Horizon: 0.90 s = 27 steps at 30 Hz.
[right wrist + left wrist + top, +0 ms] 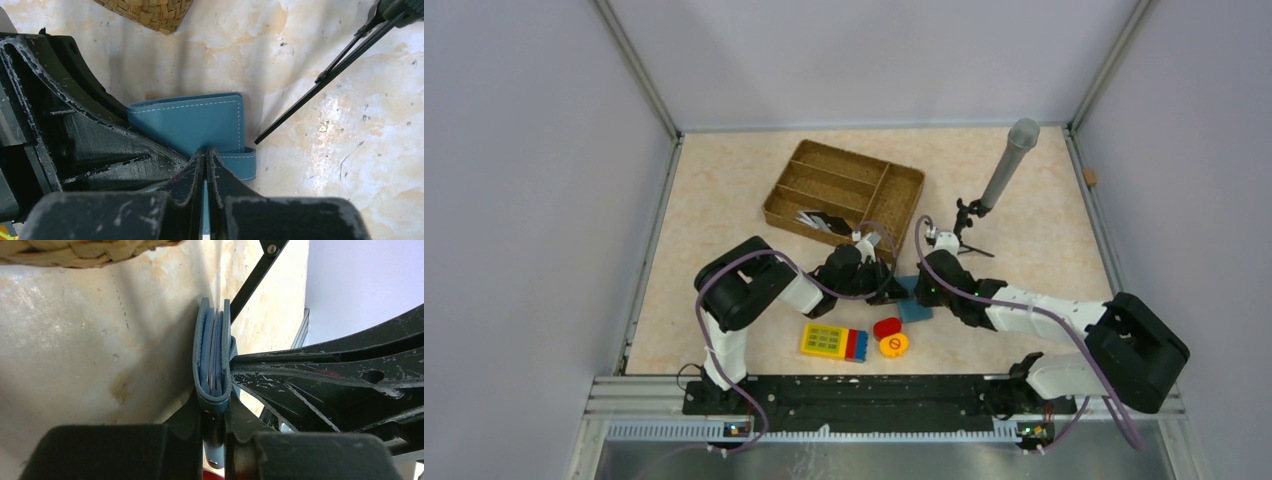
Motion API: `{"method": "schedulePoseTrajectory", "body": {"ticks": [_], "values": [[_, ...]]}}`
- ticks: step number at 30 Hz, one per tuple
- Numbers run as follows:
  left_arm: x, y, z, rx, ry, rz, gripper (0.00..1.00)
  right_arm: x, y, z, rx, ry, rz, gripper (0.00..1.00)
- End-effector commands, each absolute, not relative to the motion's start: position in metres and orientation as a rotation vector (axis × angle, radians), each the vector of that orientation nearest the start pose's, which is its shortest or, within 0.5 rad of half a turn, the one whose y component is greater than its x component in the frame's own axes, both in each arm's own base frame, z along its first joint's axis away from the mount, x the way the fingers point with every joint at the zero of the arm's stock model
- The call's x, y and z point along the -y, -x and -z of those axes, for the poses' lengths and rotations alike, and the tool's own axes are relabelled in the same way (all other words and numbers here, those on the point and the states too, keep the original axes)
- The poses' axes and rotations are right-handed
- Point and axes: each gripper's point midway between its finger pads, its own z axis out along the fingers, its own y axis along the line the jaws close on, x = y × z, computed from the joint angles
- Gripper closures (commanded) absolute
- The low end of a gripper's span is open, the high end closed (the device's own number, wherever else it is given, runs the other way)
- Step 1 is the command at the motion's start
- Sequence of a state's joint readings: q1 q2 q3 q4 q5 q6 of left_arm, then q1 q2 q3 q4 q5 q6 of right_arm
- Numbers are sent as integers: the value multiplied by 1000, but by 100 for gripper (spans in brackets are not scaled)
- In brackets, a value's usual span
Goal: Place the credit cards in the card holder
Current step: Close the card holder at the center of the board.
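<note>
Base rail [854, 395]: black, along the near table edge, with both arms bolted on.
Table [724, 200]: pale marbled top.
Wicker tray [844, 190]: brown and divided, at the back, left of centre.
Microphone [1009, 165]: grey, tilted on a small black tripod, right of the tray.
Left gripper [215, 407]: clamped on the card holder's folded edge.
Right gripper [205, 152]: fingers pressed together, tips against the holder's outer face at the snap tab; whether the tab is pinched cannot be told.
Keypad block [834, 342]: yellow with a red and blue end, near the rail.
Card holder [212, 355]: teal, folded nearly shut, between the two grippers at mid-table; thin pale-blue layers show between its leaves.
Credit cards [821, 222]: white and black, flat in the tray's nearest long compartment.
Orange disc [893, 345]: beside the keypad block.
</note>
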State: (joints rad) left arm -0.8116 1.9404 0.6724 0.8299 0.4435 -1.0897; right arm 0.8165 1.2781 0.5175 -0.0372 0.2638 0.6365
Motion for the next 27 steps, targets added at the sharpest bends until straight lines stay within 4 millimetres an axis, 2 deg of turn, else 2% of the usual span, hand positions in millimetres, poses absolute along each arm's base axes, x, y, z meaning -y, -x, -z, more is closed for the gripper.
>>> {"method": "schedulePoseTrajectory", "body": {"ticks": [1,6,11,19,27], "values": [[381,-210,-8,-2500,41,1458,100,-198,-192,-2,-2548,17,-405,100],[381,-211,-3,-2517,91,1457,100,-191,-176,2,-2539,-127,-444,100],[382,-212,-1,-2517,160,1491,100,-190,-171,12,-2539,-212,-434,100],[377,-212,3,-2512,238,1492,100,-198,-159,22,-2542,-256,-429,100],[376,-216,0,-2484,314,1521,100,-192,-141,35,-2563,-295,-374,100]]}}
